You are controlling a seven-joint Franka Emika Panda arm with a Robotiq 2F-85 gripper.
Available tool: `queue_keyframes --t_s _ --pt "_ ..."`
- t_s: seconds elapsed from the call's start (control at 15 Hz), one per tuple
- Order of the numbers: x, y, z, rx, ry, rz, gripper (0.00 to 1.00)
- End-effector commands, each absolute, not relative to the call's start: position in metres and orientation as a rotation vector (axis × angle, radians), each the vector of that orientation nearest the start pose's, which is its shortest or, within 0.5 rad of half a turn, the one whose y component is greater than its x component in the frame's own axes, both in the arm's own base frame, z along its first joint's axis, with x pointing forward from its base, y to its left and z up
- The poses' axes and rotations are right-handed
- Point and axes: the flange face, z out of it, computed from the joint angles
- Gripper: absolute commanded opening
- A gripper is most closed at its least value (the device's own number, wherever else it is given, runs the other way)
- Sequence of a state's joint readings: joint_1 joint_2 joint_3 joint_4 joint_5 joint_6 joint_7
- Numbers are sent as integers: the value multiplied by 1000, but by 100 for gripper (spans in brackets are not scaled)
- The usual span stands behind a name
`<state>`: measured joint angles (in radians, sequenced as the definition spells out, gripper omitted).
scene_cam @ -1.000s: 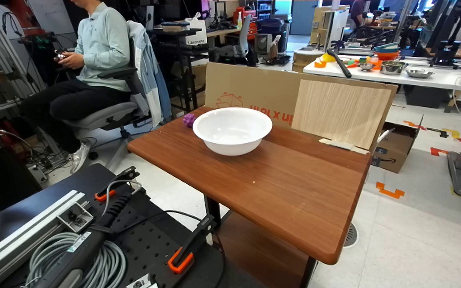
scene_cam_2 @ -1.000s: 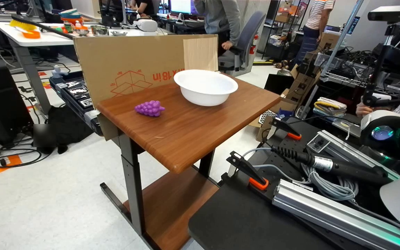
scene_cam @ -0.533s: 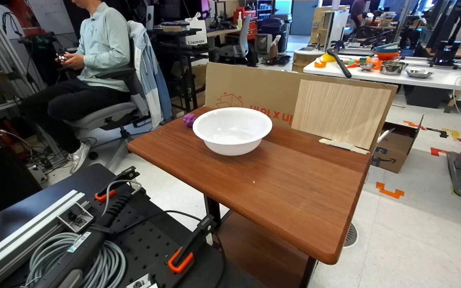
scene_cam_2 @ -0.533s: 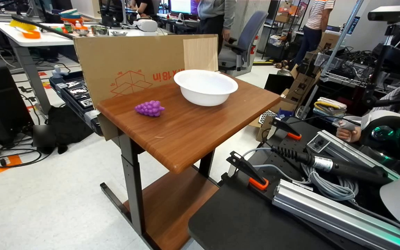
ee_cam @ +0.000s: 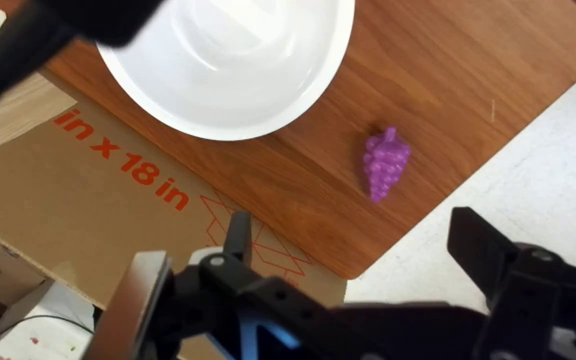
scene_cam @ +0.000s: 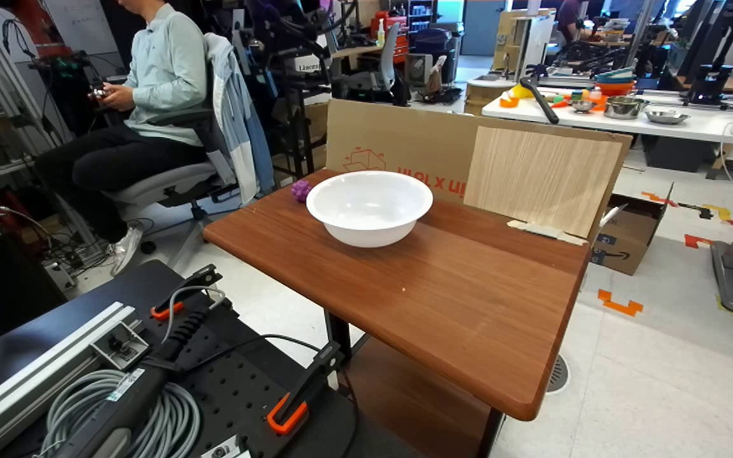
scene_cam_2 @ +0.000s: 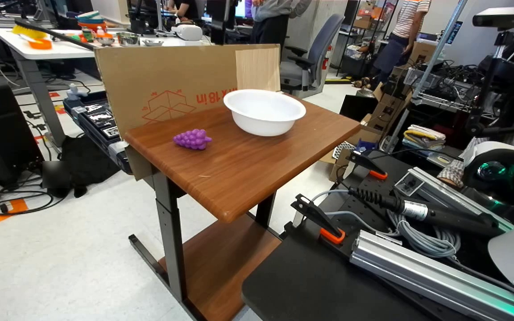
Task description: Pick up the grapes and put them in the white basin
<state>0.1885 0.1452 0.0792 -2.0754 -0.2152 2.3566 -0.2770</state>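
Grapes (ee_cam: 385, 165): one bunch, purple, lumpy, tapering from stem to tip; lying on the counter (scene_cam_2: 243, 165) near the corner where a short edge meets the long edge backed by a cardboard panel (scene_cam_2: 150, 71), apart from the white basin (scene_cam_2: 263, 125). Handling, as judged: moulded plastic or rubber, light, fairly firm, hardly fragile; the glossy knobs may slip. Suggested hold: flank to flank across the broad middle, since the narrow tip could squirt free. Underside hidden; whether it lies flat or rocks cannot be told. Jaws: one pair, spread wide in the wrist view, grasping nothing. Counter surface: brown wood grain, rounded corners, smooth enough that a nudged bunch might skid; one short pale mark (ee_cam: 493, 111) toward the same short edge. Against the cardboard panel, farther along that long edge, one pale wood-grain sheet (scene_cam: 541, 181). Room: black bench (scene_cam_2: 301, 272) facing the opposite long edge, carrying two orange-tipped clamps (scene_cam_2: 318, 219) and a coil of grey cable (scene_cam: 179, 410); beyond the grapes' short edge, one seated person (scene_cam: 169, 76).
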Motion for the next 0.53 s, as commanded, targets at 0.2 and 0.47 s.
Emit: queue_keyframes --t_s 0.2,0.47 --pt "636 177 295 -3244 -953 -46 100" --pt "650 193 276 -3235 -835 74 100"
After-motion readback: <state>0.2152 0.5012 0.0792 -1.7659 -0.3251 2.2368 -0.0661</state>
